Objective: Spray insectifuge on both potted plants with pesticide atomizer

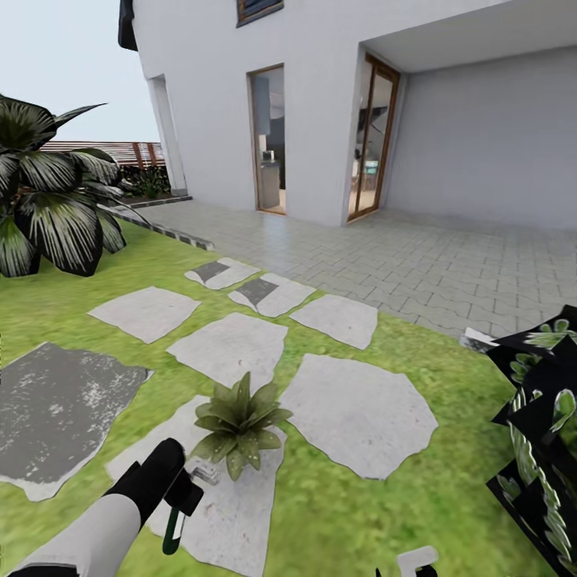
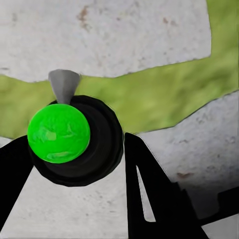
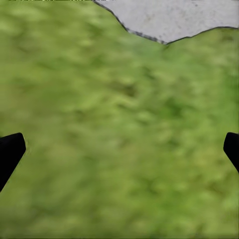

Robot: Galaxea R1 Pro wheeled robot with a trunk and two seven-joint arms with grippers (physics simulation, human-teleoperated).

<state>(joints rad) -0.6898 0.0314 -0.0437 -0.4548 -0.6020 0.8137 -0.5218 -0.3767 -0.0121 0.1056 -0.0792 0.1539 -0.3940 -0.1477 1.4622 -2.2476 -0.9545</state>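
One potted plant (image 1: 239, 421), a low rosette of pointed green leaves, sits on a grey stepping stone (image 1: 357, 413) in the garden lawn (image 1: 336, 513). Just left of it and nearer to me, my left gripper (image 1: 183, 495) is shut on the pesticide atomizer (image 1: 174, 529), whose dark body hangs down and whose pale nozzle points toward the plant. In the left wrist view the atomizer (image 2: 97, 147) shows as a black round body with a green end and grey nozzle between the black fingers (image 2: 149, 194). My right gripper (image 3: 119, 149) is open over grass. Small pale droplets of insectifuge are visible on the leaves.
A big dark leafy bush (image 1: 48, 204) stands at the left and another (image 1: 545, 449) at the right edge. Several stepping stones (image 1: 144, 312) lead to the paved patio (image 1: 417, 256) before the white house with two doorways (image 1: 268, 140). A wooden fence (image 1: 112, 152) runs far left.
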